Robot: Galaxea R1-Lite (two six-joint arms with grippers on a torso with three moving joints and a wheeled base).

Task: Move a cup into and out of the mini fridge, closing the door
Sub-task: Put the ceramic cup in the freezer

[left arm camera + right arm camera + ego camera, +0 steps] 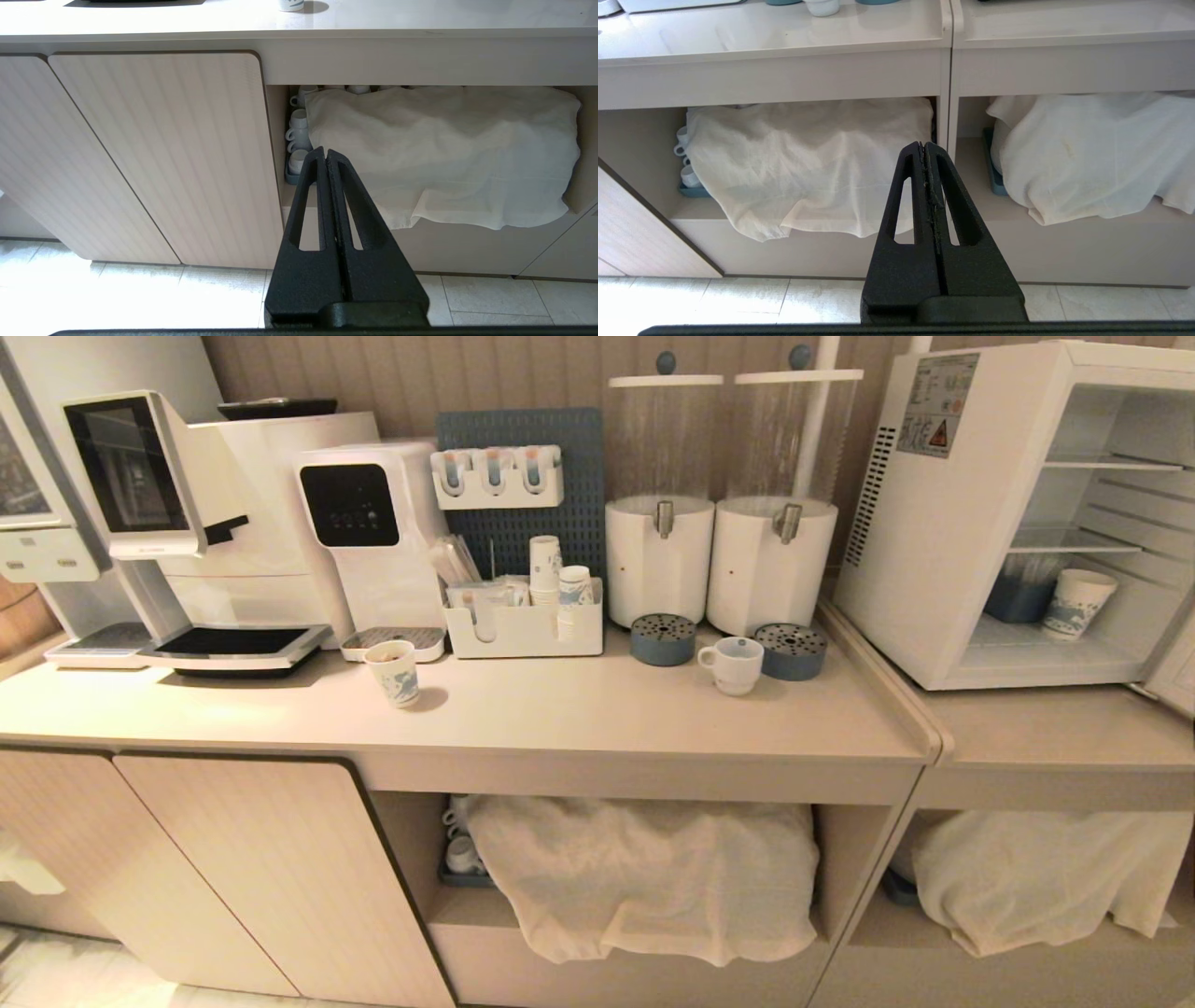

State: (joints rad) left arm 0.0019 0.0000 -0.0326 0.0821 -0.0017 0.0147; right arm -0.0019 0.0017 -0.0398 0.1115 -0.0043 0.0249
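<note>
The small squat white ceramic cup with a loop handle is seen standing upright on the pale countertop, between two round blue drip trays, well apart from the white boxy mini fridge, whose door is swung open. It is judged rigid, light, glazed-slippery and breakable; the rim or wall is best pinched. Only a warning sticker is visible, its writing unreadable. The left gripper and right gripper are held below counter level, jaws pressed together, empty.
</note>
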